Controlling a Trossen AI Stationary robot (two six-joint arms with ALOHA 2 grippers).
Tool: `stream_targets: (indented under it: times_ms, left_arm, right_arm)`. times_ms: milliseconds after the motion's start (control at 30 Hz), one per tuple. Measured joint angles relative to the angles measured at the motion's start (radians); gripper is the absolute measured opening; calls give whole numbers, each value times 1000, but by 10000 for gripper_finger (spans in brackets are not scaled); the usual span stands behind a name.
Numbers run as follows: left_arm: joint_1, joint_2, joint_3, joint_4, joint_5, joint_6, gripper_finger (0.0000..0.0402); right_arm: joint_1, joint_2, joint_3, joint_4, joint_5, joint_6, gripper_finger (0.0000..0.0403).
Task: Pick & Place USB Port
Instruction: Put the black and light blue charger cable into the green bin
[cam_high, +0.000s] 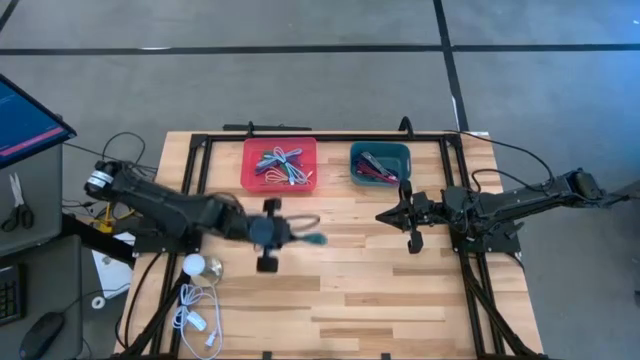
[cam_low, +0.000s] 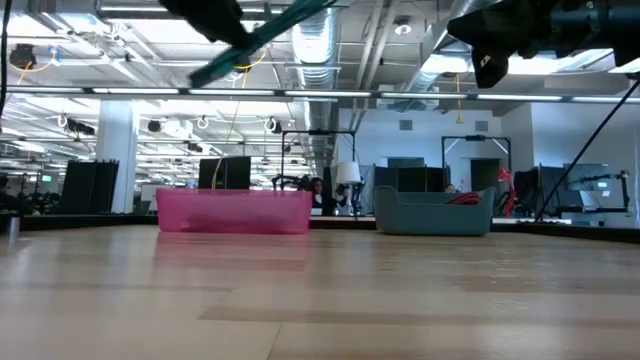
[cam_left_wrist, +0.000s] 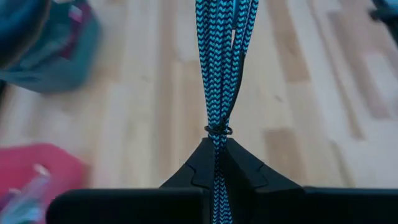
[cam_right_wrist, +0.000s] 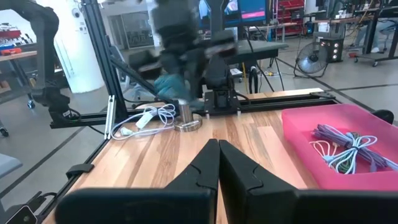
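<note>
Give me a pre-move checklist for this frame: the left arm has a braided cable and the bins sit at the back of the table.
1. Left hand shut on the blue cable: ok, fingers pinch the bundle just below its tie.
2. Cable clear of the table: ok, the low view shows it hanging high above the wood.
3. Teal bin reachable and upright: ok, though it already holds cables.
4. Red bin undisturbed: ok.
5. Right hand out of the path: not ok, shut and empty, it hovers in front of the teal bin.
6. How much cable trails free: cannot tell.
</note>
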Motion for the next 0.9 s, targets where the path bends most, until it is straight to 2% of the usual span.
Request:
stream_targets:
  times_ms: [200, 467, 733, 900]
  left_arm:
    - [148, -25, 2, 128, 23, 128, 14]
    - [279, -8, 2, 265, 115, 173, 14]
    - [362, -8, 2, 291, 225, 175, 13]
    - [418, -8, 2, 308, 281, 176, 13]
  right_arm:
    - [0, 0, 0, -2, 0, 0, 0]
    - [0, 1, 0, 17, 1, -32, 0]
    - [-1, 75, 1, 171, 11, -66, 0]
    - [-3, 182, 1, 317, 86, -120, 12]
